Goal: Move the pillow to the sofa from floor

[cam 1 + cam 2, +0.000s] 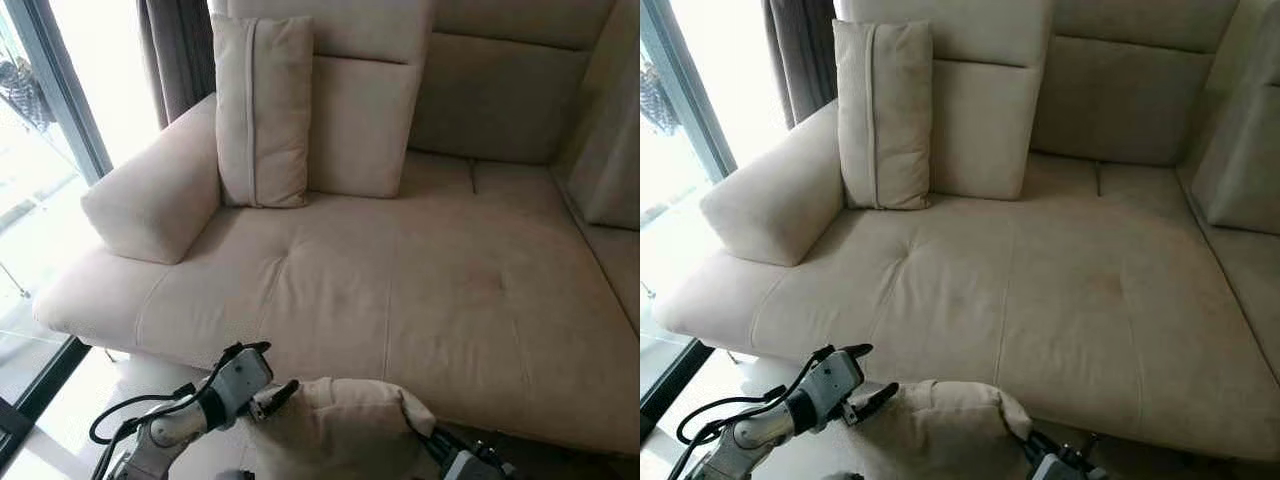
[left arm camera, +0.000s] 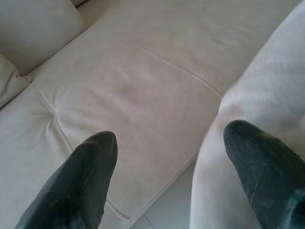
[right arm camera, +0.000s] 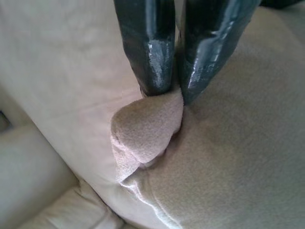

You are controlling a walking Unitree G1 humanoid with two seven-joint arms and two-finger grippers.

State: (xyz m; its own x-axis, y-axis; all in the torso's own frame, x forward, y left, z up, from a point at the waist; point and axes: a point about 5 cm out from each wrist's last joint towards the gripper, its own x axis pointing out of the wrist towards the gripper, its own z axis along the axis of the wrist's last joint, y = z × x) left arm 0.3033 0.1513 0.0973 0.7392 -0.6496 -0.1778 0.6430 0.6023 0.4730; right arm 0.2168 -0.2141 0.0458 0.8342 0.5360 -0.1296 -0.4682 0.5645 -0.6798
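1. At about nine o'clock in the head view, a tall window (image 1: 40,150) with a dark frame lets in bright daylight, and a dark curtain (image 1: 178,50) hangs beside it at eleven o'clock.
2. The left gripper (image 1: 262,375) sits at seven o'clock, low in front of the sofa's front edge. Its two black fingers (image 2: 78,183) are spread wide; one rests against the side of the pillow, the other stands free over the seat, so nothing is clamped between them.
3. The pillow (image 1: 340,425), beige like the upholstery, is at six o'clock, held up in front of the sofa edge between the two arms, not yet on the seat.
4. The right gripper (image 3: 175,93) is at five o'clock, just beside the pillow's right corner. Its fingers are closed tight, pinching a bunched corner of the pillow fabric.
5. The sofa (image 1: 400,290) spreads from the centre to three o'clock, its broad seat bare.
6. An upright cushion (image 1: 262,110) leans against the backrest at twelve o'clock, just beside the rounded armrest (image 1: 155,195) at ten o'clock.
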